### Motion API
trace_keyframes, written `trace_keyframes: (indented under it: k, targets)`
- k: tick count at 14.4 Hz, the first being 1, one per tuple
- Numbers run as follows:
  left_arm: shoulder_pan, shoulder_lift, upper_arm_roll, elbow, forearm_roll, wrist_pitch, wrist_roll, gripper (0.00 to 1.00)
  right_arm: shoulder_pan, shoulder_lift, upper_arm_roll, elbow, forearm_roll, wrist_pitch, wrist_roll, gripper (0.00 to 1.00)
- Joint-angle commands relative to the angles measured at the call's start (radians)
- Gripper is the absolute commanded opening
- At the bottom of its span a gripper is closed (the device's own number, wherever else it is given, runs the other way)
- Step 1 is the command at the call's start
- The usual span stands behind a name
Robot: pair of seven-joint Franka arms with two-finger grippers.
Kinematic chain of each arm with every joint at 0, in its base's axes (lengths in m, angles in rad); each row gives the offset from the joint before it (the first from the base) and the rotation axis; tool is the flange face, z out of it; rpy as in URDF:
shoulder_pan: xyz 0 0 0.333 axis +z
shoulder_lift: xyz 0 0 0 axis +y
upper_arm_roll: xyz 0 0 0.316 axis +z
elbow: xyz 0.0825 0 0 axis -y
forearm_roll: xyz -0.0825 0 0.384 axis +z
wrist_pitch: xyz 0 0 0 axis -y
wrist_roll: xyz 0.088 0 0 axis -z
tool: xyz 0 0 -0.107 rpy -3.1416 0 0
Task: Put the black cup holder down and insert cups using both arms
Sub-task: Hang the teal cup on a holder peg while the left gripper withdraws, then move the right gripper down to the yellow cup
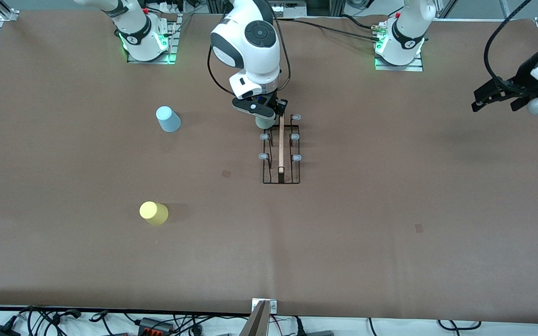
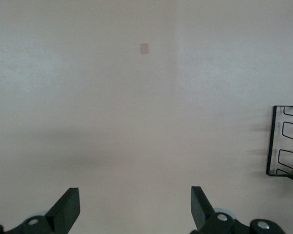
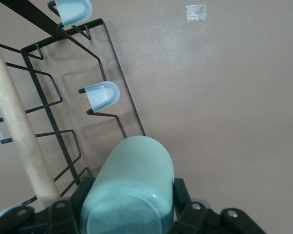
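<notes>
Cups first: the light blue cup (image 1: pixel 168 119) and the yellow cup (image 1: pixel 153 213) lie toward the right arm's end of the table, untouched. Mid-table, the right gripper (image 1: pixel 264 112) is opening around the grey-green cup (image 3: pixel 129 187), over the peg of the black cup holder (image 1: pixel 280 149) farthest from the front camera; the rack's wooden rod (image 1: pixel 281 142) runs toward that camera. The left gripper (image 1: pixel 495 95), jaws apart, waits well clear.

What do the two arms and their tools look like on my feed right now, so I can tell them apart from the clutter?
Both arms are glossy white with black joint bands. The right arm has a round dark grey cap on its joint housing and looping black cables. Each base shows green lights. The left tool and right tool are black, with two flat fingers.
</notes>
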Motion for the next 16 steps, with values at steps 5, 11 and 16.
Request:
trace_keyframes:
  k: [5, 11, 16]
  targets:
    - [-0.006, -0.01, -0.052, 0.009, -0.014, -0.008, -0.042, 1.0, -0.038, -0.061, -0.009, 0.009, -0.018, -0.036, -0.014, 1.0]
    - [-0.011, -0.011, -0.075, 0.014, 0.024, -0.041, -0.082, 1.0, -0.31, -0.142, -0.041, 0.001, -0.019, -0.185, -0.571, 1.0]
    - [-0.011, -0.011, -0.098, 0.023, 0.044, -0.042, -0.099, 1.0, -0.473, -0.041, -0.149, 0.007, -0.016, 0.006, -1.055, 1.0]
